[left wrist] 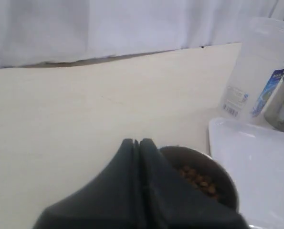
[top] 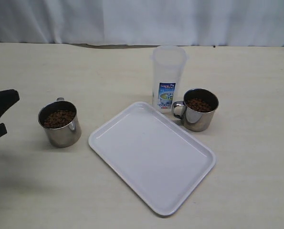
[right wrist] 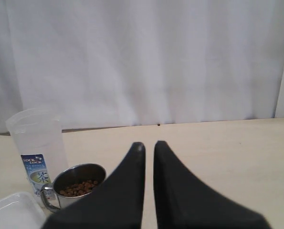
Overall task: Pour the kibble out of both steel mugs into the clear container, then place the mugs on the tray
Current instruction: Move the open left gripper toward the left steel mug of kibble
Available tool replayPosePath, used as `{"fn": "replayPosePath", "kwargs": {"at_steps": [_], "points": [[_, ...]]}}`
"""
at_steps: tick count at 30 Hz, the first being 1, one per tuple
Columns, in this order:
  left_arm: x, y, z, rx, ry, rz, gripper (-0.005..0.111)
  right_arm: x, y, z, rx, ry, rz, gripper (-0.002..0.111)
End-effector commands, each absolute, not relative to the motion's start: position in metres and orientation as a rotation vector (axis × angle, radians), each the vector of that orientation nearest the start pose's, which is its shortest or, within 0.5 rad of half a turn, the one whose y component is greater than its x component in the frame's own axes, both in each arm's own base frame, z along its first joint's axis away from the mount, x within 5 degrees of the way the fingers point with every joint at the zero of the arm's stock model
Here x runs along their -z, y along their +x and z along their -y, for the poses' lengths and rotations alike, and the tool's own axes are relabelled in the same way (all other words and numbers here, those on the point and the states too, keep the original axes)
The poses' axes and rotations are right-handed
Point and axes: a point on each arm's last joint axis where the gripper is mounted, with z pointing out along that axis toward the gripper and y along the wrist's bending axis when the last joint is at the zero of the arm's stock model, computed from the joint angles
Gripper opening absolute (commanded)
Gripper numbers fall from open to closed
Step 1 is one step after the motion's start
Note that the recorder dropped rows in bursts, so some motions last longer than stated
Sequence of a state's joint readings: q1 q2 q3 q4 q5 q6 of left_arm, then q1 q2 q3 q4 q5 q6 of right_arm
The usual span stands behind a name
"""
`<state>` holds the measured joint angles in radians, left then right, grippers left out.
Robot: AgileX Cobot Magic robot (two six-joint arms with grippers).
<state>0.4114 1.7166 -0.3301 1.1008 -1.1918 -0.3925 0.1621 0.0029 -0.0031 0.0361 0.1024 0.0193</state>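
Note:
Two steel mugs stand on the table, both holding reddish-brown kibble. The left mug (top: pixel 59 123) is left of the white tray (top: pixel 151 155). The right mug (top: pixel 199 109) stands at the tray's far right corner, beside the clear container (top: pixel 168 78), which is upright. My left gripper (top: pixel 13 97) hangs at the left edge, apart from the left mug. In the left wrist view the left gripper (left wrist: pixel 137 141) is shut and empty, with that mug (left wrist: pixel 204 176) just beyond it. My right gripper (right wrist: pixel 149 144) is shut on nothing, with the right mug (right wrist: pixel 77 183) and the container (right wrist: pixel 36 148) off to one side.
A white curtain (top: pixel 142 19) hangs along the table's far edge. Bare beige tabletop (top: pixel 256 181) lies right of the tray and in front of it. The right arm does not show in the exterior view.

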Motion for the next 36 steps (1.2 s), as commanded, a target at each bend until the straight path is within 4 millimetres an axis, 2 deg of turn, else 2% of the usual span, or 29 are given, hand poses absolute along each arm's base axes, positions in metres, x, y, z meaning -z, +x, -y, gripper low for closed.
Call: {"fn": "replayPosePath", "kwargs": {"at_steps": [1,4,9,15,20,22,26,29,36], "points": [[-0.117,0.241,-0.027,0.567,0.396,-1.902,0.0,-0.204,0.055,-0.011,-0.187,-0.114,-1.584,0.005],[-0.114,0.245,-0.031,0.549,0.316,-1.911,0.0,-0.204,0.055,-0.011,-0.188,-0.115,-1.584,0.005],[-0.119,0.244,-0.033,0.491,0.428,-1.801,0.0,-0.204,0.055,-0.011,-0.188,-0.115,-1.584,0.005],[-0.107,0.241,-0.049,0.415,0.475,-1.808,0.0,-0.204,0.055,-0.011,-0.188,-0.115,-1.584,0.005],[-0.09,0.249,-0.056,0.572,0.672,-1.805,0.0,-0.204,0.055,-0.011,-0.188,-0.115,-1.584,0.005],[-0.082,0.252,-0.052,0.648,0.792,-1.79,0.0,-0.204,0.055,-0.011,-0.188,-0.115,-1.584,0.005],[-0.067,0.257,-0.046,0.734,0.9,-1.776,0.0,-0.204,0.055,-0.011,-0.188,-0.115,-1.584,0.005],[-0.06,0.261,-0.048,0.751,0.926,-1.771,0.0,-0.204,0.055,-0.011,-0.188,-0.115,-1.584,0.005],[-0.05,0.266,-0.051,0.722,0.819,-1.804,0.001,-0.204,0.055,-0.011,-0.188,-0.115,-1.584,0.005]]}}
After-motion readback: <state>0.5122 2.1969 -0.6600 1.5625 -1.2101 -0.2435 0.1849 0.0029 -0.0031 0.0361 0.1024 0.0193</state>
